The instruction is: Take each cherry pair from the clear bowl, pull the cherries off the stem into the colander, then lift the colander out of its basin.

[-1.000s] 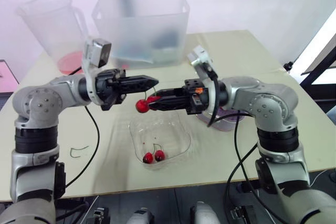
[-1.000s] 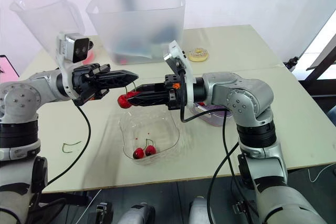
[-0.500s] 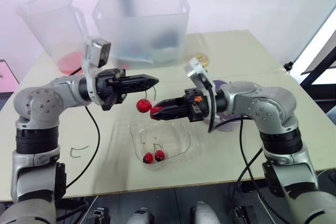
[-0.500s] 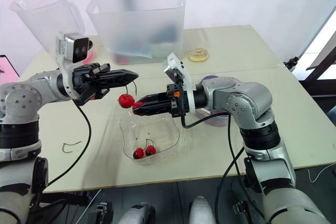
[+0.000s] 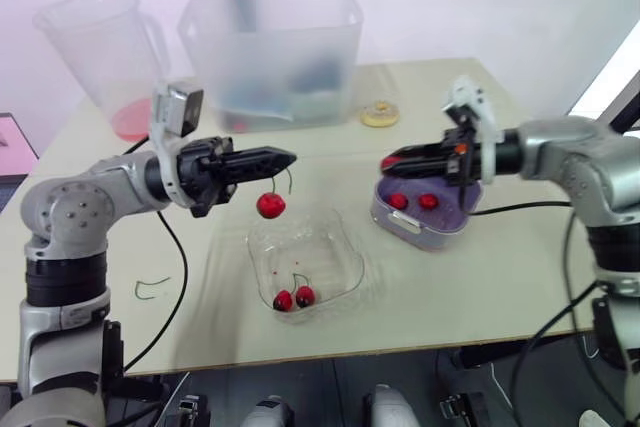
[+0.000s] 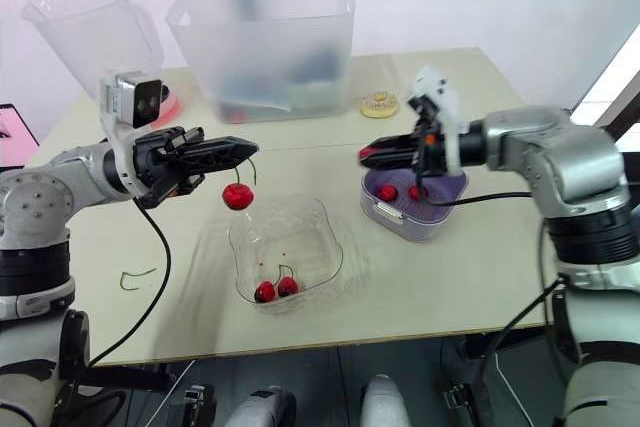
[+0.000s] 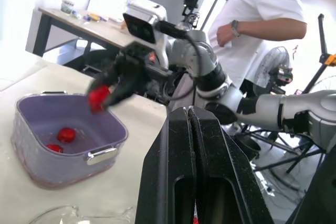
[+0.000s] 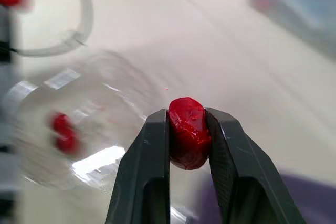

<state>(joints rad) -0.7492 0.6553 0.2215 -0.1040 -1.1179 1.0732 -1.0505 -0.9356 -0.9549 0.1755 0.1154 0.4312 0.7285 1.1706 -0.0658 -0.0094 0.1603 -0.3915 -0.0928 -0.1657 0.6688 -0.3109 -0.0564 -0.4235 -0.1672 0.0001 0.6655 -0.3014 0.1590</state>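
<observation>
Here, right fingers [image 5: 398,160] pinch a cherry [image 8: 188,139] above the colander [image 5: 430,237]; left fingers [image 5: 280,157] clamp a stem [image 5: 289,179] (second cherry [image 5: 270,206] dangling).

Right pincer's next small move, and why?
Probably open the right pincer to drop its cherry. It is clamped on that one loose fruit above the purple colander, where two cherries lie. The left pincer holds the stem with a dangling cherry for afterwards.

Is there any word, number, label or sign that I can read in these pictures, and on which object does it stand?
No text can be read. The frosted plastic tub, the clear plastic jug, the purple colander and the clear bowl show no legible marking.
</observation>
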